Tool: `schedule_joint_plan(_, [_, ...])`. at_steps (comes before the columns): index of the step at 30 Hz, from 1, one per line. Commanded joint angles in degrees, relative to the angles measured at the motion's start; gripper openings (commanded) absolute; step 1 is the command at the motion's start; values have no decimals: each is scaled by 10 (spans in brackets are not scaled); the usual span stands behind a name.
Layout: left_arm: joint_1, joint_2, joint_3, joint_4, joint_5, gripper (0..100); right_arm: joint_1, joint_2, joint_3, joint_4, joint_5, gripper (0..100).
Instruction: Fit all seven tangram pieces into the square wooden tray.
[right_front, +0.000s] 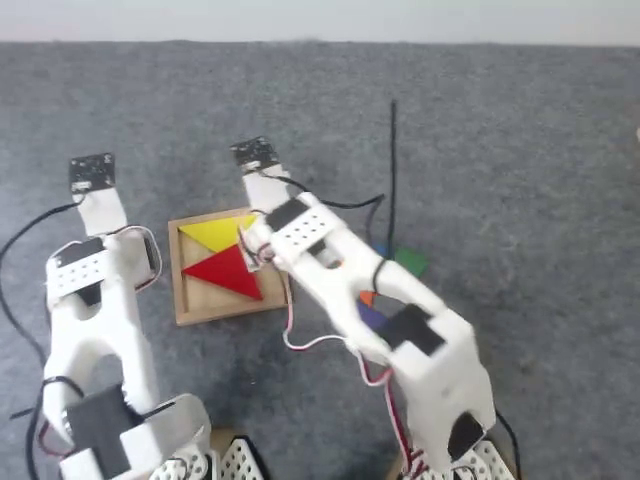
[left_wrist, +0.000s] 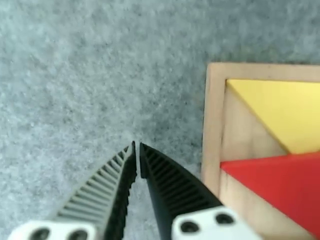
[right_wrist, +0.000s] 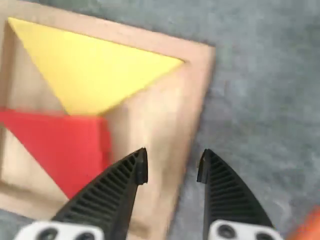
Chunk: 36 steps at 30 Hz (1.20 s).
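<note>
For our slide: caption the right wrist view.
Open right gripper above tray rim, near red piece and yellow piece.

High cam overlooks table (right_front: 500, 120); both wrist cams close, sharing tray (left_wrist: 212, 125).

No lettering, numbers, labels or signs can be read anywhere on the wooden tray (right_front: 225, 308), its yellow piece (right_front: 212, 234) and red piece (right_front: 228, 272), or the grey tabletop (right_front: 500, 150).

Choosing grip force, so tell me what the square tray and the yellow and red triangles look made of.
Square wooden tray: seemingly bare wood, pale tan, matte. Yellow triangular piece and red triangular piece: opaque even colour, matte; painted wood or plastic, cannot tell.
</note>
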Motion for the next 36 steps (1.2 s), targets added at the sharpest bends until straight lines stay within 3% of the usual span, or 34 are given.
schedule_joint_plan(1, [-1, 8, -15, -12, -5, 13, -6, 38, -98, 41, -8, 178])
schedule_joint_plan(12, [-1, 11, -15, -12, -7, 13, 28, 101, -177, 115, -8, 166])
schedule_joint_plan(17, [-1, 11, -13, -12, -7, 13, 50, 102, -175, 134, -9, 0])
schedule_joint_plan(36, [3, 14, -10, -11, -24, 13, 154, 100, -171, 314, -85, 7])
